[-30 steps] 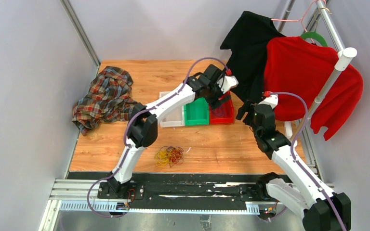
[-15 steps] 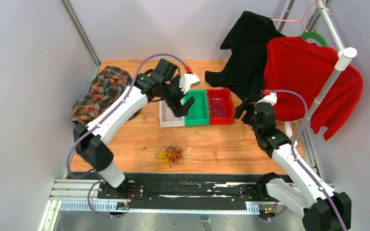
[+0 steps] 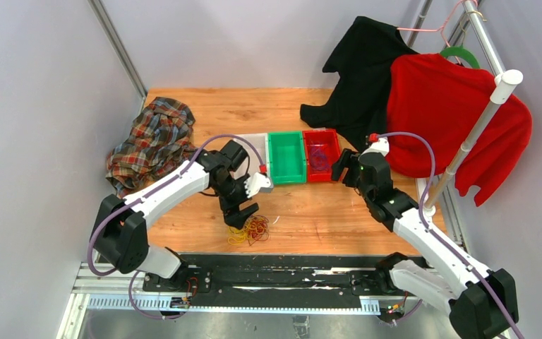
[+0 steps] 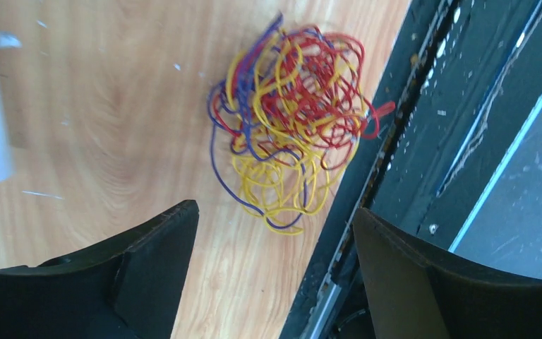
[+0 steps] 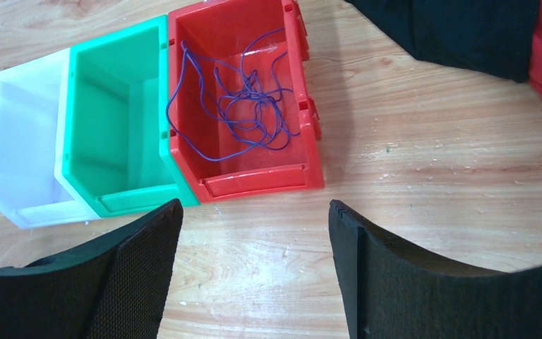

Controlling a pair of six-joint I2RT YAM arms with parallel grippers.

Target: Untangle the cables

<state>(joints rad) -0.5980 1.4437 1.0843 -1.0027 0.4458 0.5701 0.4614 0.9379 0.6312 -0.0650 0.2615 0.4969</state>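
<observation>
The tangled cables (image 4: 286, 123) (red, yellow and purple strands looped into one bundle) are located on the counter (image 4: 99, 141) at its near edge, beside the black rail (image 4: 423, 141). The left tool (image 4: 275, 212) is positioned above them with its jaws apart and nothing held. A separate purple cable (image 5: 243, 113) is seen lying loose inside the red bin (image 5: 254, 185), which is set against the green bin (image 5: 113, 92) and white bin (image 5: 14, 106); the right tool (image 5: 255, 205) is held over the counter in front of the red bin, jaws apart and empty.
</observation>
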